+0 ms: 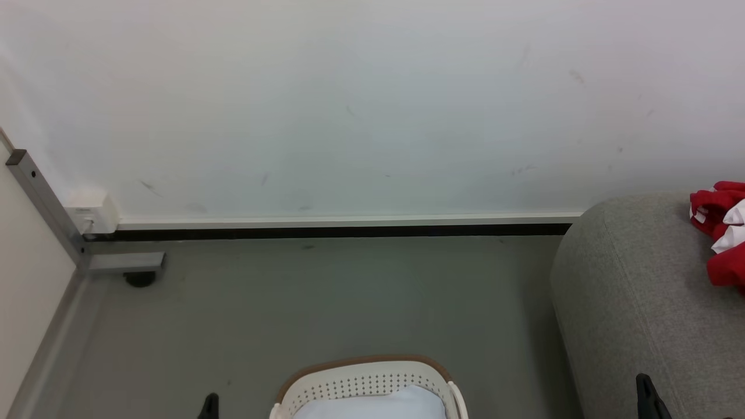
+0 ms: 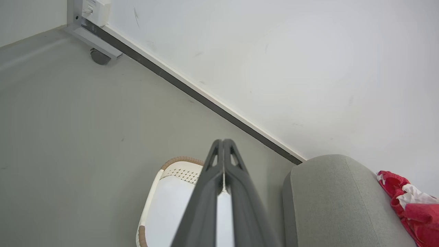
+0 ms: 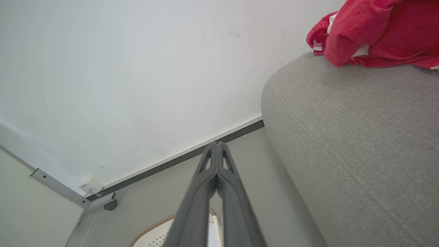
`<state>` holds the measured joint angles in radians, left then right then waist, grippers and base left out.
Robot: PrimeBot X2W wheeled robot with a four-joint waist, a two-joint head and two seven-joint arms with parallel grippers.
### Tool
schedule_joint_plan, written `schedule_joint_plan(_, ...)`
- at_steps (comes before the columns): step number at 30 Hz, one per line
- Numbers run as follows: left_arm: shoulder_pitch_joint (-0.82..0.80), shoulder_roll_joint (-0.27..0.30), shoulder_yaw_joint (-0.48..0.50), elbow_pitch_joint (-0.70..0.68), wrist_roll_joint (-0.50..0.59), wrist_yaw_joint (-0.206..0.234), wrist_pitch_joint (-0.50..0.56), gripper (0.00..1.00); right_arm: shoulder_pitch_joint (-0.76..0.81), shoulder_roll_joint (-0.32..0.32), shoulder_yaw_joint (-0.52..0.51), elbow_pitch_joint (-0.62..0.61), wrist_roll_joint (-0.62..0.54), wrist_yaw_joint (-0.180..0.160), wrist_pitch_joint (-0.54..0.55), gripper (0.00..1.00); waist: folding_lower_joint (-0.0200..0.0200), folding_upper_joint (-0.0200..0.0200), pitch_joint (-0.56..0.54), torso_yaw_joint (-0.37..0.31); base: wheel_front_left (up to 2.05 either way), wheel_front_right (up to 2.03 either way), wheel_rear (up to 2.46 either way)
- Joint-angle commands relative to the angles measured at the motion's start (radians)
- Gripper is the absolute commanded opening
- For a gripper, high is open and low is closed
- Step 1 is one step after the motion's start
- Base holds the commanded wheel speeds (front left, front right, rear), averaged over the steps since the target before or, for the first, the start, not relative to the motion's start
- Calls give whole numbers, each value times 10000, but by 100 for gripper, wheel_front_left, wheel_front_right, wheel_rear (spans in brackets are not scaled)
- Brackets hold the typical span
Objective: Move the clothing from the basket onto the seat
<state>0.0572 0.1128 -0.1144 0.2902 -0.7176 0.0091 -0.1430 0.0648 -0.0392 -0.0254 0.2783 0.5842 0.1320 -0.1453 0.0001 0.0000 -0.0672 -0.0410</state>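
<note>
The cream basket [image 1: 364, 378] with a brown rim stands on the floor at the bottom centre of the head view. A pale bluish-white surface [image 1: 372, 404] shows inside it; I cannot tell whether it is cloth. Red clothing [image 1: 722, 233] with white trim lies bunched on the grey seat [image 1: 634, 302] at the right. My left gripper [image 2: 223, 141] is shut and holds nothing, held out to the left of the basket [image 2: 178, 171]. My right gripper [image 3: 216, 144] is also shut with nothing in it, beside the seat [image 3: 360, 144] and below the clothing [image 3: 377, 31]. Their dark tips, left gripper [image 1: 209, 405] and right gripper [image 1: 645, 393], peek up in the head view.
A white wall with a dark baseboard [image 1: 349, 230] runs behind the grey floor [image 1: 326, 302]. A grey metal frame with a castor [image 1: 139, 279] and a white socket box [image 1: 90, 212] sits in the far-left corner.
</note>
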Motion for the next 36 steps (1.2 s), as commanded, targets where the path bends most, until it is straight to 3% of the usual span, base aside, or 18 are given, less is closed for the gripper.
schedule_joint_plan(1, -304, 30, 139, -147, -403, -65, 78, 0, -298, -78, -65, -172, 460, -5, 88, 0, -1, 0, 11, 7, 0, 0, 0)
schedule_joint_plan(36, -977, -268, 1158, -305, -4360, -701, 1246, 0, -1003, -116, -460, -261, 5017, -11, 1263, 0, -1, 0, 256, 151, 0, 0, 0)
